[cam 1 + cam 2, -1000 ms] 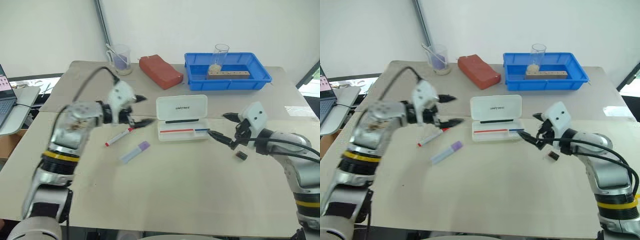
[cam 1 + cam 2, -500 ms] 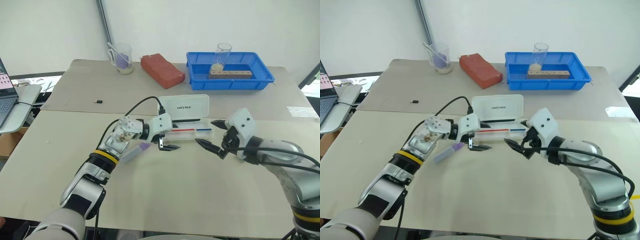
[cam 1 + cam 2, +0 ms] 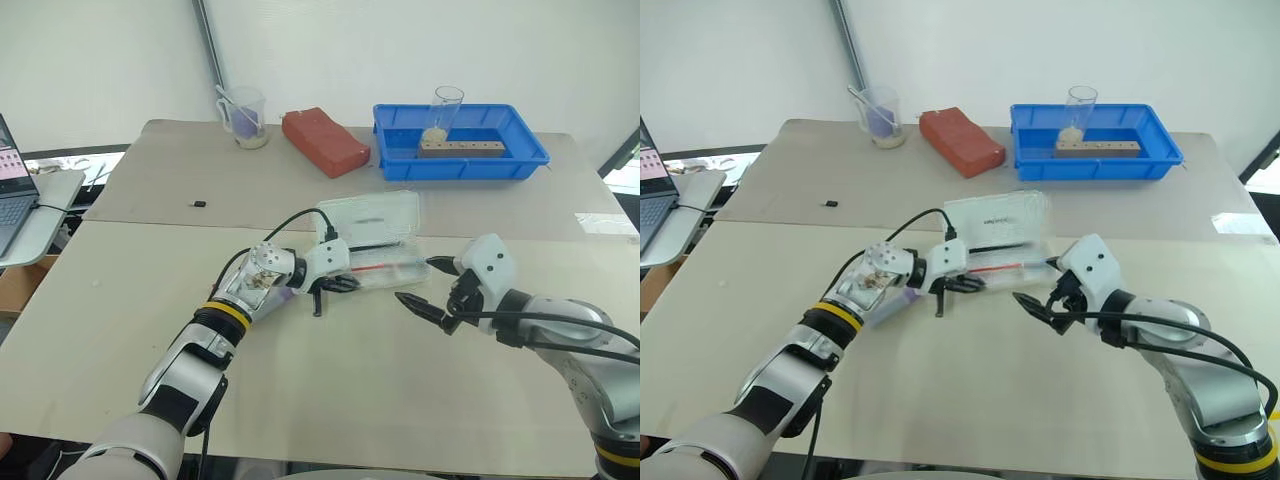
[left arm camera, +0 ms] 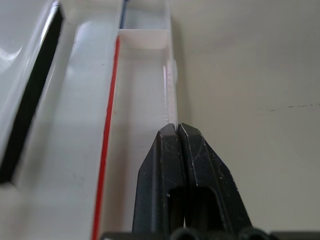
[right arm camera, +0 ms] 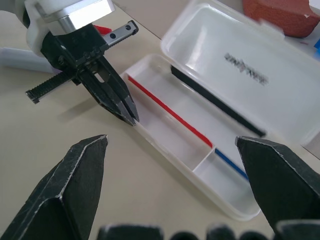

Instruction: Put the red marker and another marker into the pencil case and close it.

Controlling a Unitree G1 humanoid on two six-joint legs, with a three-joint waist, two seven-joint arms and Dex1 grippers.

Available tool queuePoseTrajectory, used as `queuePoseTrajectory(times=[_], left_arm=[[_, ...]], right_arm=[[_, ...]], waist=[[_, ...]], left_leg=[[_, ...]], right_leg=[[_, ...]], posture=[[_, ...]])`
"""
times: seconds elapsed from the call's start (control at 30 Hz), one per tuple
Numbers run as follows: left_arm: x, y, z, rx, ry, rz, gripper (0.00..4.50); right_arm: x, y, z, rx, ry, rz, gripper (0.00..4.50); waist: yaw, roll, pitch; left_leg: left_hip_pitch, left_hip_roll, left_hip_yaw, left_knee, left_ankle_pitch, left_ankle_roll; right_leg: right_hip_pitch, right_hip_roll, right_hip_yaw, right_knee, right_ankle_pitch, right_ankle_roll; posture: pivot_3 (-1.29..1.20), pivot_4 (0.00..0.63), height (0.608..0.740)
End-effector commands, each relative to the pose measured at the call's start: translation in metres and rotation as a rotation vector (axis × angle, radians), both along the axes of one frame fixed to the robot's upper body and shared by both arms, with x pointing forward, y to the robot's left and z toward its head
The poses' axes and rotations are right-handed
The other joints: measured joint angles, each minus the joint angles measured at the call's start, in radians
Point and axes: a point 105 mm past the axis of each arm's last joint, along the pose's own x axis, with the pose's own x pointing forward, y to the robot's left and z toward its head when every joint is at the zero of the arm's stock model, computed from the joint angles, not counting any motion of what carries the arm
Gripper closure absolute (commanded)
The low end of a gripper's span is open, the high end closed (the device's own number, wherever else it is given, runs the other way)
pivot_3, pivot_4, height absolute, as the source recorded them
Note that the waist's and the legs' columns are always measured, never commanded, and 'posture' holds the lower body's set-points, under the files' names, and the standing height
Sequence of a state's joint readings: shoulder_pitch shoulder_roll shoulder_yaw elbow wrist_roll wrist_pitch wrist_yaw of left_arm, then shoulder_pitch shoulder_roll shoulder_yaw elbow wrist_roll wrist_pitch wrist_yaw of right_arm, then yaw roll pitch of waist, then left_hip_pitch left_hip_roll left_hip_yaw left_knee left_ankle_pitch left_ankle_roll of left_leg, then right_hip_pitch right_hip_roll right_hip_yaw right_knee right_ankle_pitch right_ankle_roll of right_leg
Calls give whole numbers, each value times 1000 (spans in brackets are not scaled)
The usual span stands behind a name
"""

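the pencil case point(image 5: 235, 95) lies open on the beige table point(image 3: 330, 400), its lid with dark lettering tipped back on the far side. inside its tray sit a thin red strip point(image 5: 167, 110), a thin blue strip point(image 5: 230, 162) past a divider, and a black strip along the hinge side; no marker is in it as far as the pictures show

the left gripper point(image 5: 131, 116) has its two black fingers closed on the thin near front wall of the pencil case at its left end. the right gripper point(image 3: 420, 285) hovers near the right front corner of the pencil case, jaws wide apart and empty

the red marker point(image 5: 101, 30) shows just a red end behind the left gripper, on the table left of the pencil case. the lavender marker point(image 3: 890, 305) lies near it, further left of the pencil case and partly hidden by the left wrist

judging from this, the task is hardly begun: both markers are yet to be picked up and laid in the tray, and the lid is yet to be folded down and snapped shut. the shut left jaws must open before taking either marker
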State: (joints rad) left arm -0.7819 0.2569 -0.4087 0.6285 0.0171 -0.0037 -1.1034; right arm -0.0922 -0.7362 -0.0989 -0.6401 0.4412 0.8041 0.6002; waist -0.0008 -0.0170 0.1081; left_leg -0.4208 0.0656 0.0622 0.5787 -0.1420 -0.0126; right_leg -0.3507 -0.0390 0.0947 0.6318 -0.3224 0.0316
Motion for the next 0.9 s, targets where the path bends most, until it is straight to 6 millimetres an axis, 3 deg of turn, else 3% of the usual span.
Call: queuePoseTrajectory(times=[0.03, 0.17, 0.37, 0.77, 0.9], left_arm=[[0, -3, 14, -15, -57, -36, 4481], [-22, -2, 19, -13, -40, -127, 4481], [-59, 8, 8, 61, -30, -191, 4481], [-73, 12, 1, 82, 0, -107, 4481], [-79, 12, 1, 83, 6, -102, 3077]], right_arm=[[2, 0, 11, -9, -62, 12, 0], [-1, 1, 14, -9, -52, 49, 0], [-19, 9, 10, -31, 19, 169, 0], [-21, 7, -3, -33, 62, 197, 0], [-19, 5, -6, -36, 66, 193, 0]], waist=[[0, 0, 0], [-3, 1, -1], [-7, 5, -3], [-5, 4, -3], [-4, 4, -2]], left_leg=[[0, 0, 0, 0, 0, 0], [-1, 0, 0, 0, 0, 0], [-1, 1, -2, 0, 0, 0], [-1, 0, -3, 3, -1, 2], [-1, 0, -3, 3, -1, 2]], right_leg=[[0, 0, 0, 0, 0, 0], [-1, 0, 0, 0, 0, 0], [1, 1, 0, 0, 0, 0], [1, 1, 0, 0, 0, 0], [1, 1, 0, 0, 0, 0]], posture=[[0, 150, 740], [0, 150, 740], [0, 150, 740], [0, 150, 740], [0, 150, 740]])
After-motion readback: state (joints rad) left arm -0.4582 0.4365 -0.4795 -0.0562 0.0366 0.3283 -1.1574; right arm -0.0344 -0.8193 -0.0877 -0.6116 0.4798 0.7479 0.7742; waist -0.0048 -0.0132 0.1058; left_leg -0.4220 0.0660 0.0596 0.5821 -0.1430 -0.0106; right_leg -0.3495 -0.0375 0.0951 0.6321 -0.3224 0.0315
